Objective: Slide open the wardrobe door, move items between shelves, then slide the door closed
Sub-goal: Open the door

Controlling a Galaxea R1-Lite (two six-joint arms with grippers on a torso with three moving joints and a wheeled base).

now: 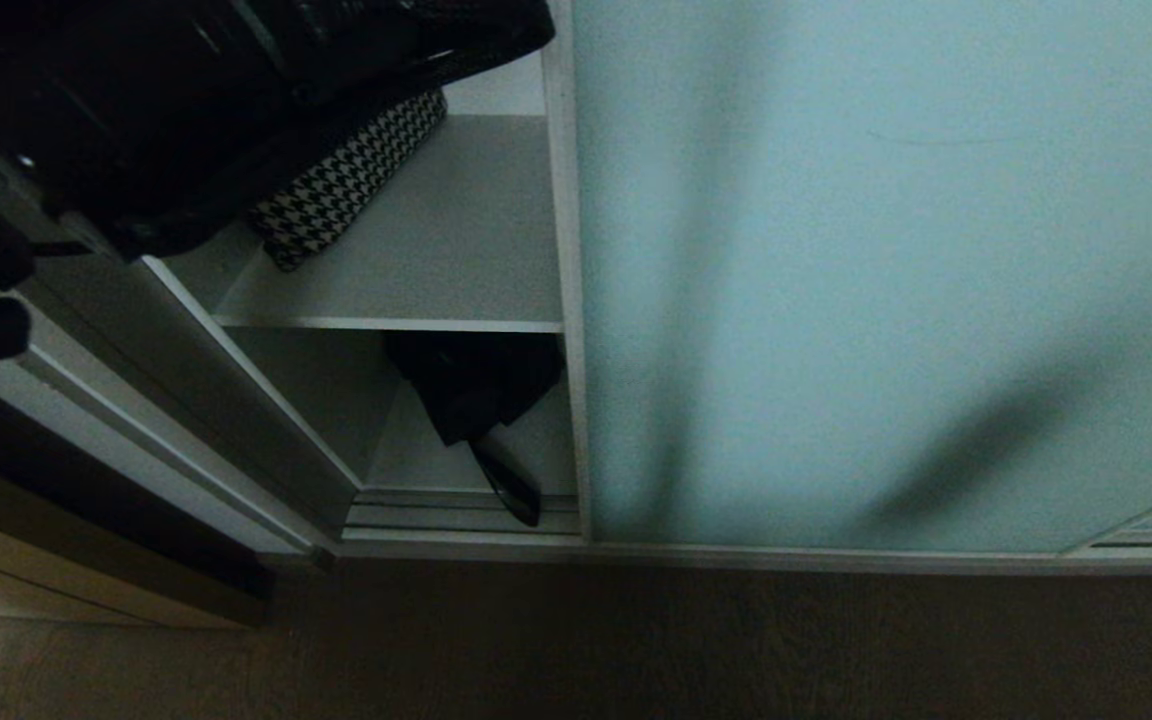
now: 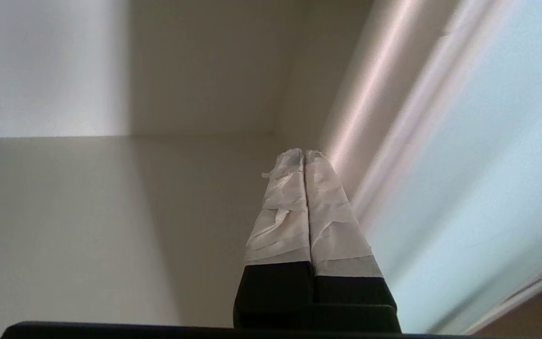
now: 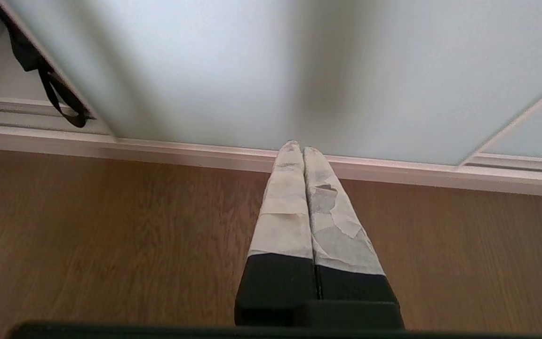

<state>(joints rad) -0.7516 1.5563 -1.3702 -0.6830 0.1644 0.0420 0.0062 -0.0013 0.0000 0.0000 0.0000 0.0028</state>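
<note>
The sliding wardrobe door (image 1: 886, 280), frosted pale blue-green glass, stands slid to the right, and the opening at the left shows two shelves. A black bag (image 1: 476, 385) lies on the lower shelf (image 1: 416, 455), its strap (image 1: 514, 495) hanging over the floor track. A black-and-white houndstooth item (image 1: 341, 185) lies on the upper shelf (image 1: 466, 240). My left arm (image 1: 236, 90) reaches in at the top left. My left gripper (image 2: 303, 153) is shut and empty above a bare shelf (image 2: 64, 226), close to the door's frame (image 2: 370, 94). My right gripper (image 3: 299, 145) is shut and empty, low in front of the door (image 3: 252, 61).
Wooden floor (image 3: 111, 226) runs in front of the wardrobe's bottom rail (image 3: 393, 167). The wardrobe's side panel (image 1: 186, 400) bounds the opening on the left. The bag's strap (image 3: 59, 101) also shows in the right wrist view, at the door's edge.
</note>
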